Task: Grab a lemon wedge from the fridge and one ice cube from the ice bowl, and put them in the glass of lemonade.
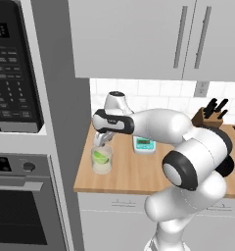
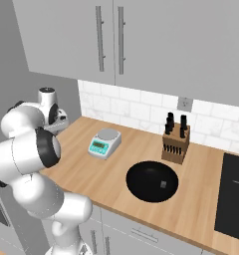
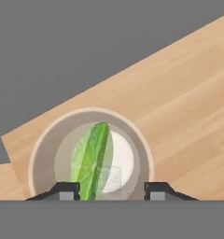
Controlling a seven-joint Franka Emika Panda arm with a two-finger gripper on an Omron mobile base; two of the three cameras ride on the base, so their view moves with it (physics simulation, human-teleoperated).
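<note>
The gripper [image 1: 104,142] hangs directly over the glass of lemonade [image 1: 102,161] at centre left of the left base view, near the table's [image 1: 139,171] left edge. Its fingertips [image 3: 67,190] are spread apart, pinching nothing. The lemon wedge [image 3: 91,161] sits inside the glass, low in the hand view.
</note>
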